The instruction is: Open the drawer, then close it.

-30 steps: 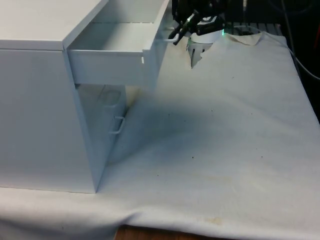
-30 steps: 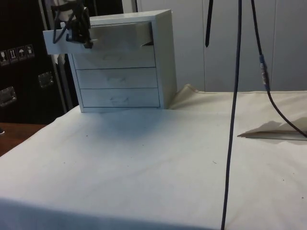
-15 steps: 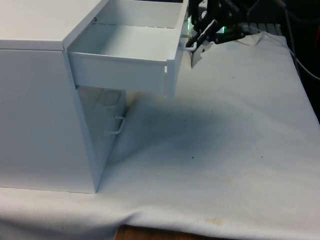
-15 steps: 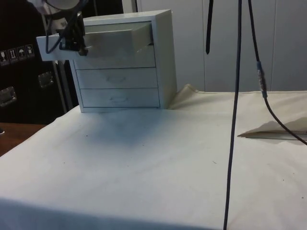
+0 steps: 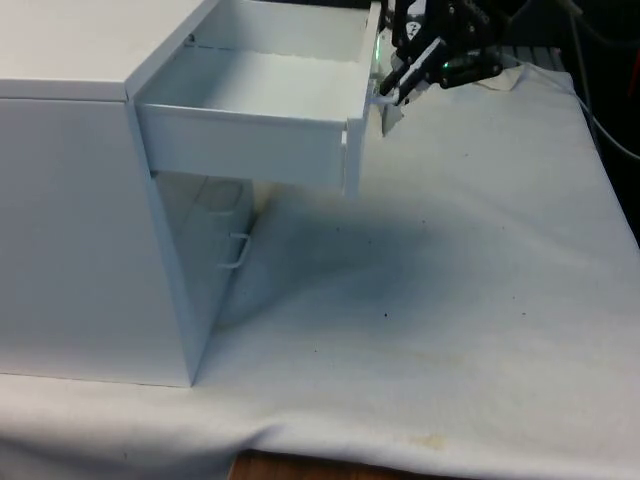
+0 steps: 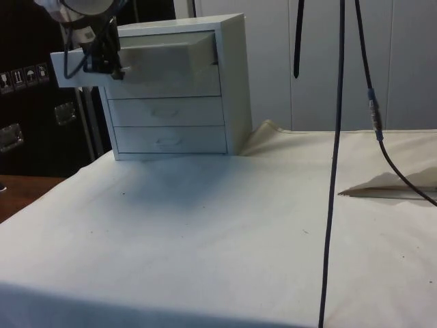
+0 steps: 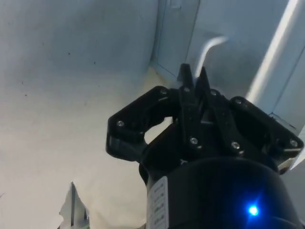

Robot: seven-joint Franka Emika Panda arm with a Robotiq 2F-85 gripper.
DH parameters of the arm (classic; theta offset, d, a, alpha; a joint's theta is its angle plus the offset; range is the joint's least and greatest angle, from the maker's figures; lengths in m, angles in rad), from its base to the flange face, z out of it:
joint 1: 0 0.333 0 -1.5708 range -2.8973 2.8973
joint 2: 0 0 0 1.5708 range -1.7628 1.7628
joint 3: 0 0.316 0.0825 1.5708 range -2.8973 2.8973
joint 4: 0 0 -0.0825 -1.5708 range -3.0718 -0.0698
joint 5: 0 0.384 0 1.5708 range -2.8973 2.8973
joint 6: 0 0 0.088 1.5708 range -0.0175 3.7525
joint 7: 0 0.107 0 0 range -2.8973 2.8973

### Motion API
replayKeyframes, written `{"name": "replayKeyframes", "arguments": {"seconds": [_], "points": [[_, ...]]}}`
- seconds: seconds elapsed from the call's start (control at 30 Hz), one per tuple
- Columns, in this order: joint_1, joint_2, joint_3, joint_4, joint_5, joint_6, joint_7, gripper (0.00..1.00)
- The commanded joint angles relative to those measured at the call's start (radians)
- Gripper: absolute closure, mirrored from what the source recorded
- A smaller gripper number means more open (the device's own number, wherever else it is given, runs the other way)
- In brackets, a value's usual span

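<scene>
End effector (image 5: 392,82) sits right at the front of the top drawer (image 5: 250,110), and from my wrist feed its fingers (image 7: 190,90) look pinched nearly together on the drawer's thin wire handle (image 7: 209,47). I read that as a closed grip on the handle, not an open hover. The drawer belongs to the white chest of drawers (image 6: 177,89), which stands on the table (image 5: 450,300) at the front view's left. It is pulled far out, its bare inside open to the front camera. The two lower drawers (image 6: 167,124) are flush in the side view. By my judgement the opening job is done or all but done. What is left is letting go of the handle and backing away, leaving the drawer pulled out.
</scene>
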Motion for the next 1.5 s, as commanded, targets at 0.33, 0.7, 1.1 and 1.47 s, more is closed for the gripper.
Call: {"name": "replayKeyframes", "arguments": {"seconds": [0.33, 0.7, 1.1, 1.47], "points": [[-0.001, 0.001, 0.003, 0.003, 0.0, 0.0, 0.004, 0.33], [-0.005, 0.022, 0.038, 0.021, 0.006, -0.007, 0.042, 0.0], [-0.02, 0.082, 0.061, 0.061, 0.054, 0.003, 0.059, 0.0], [-0.014, 0.085, 0.055, 0.061, 0.048, 0.002, 0.064, 0.16]]}}
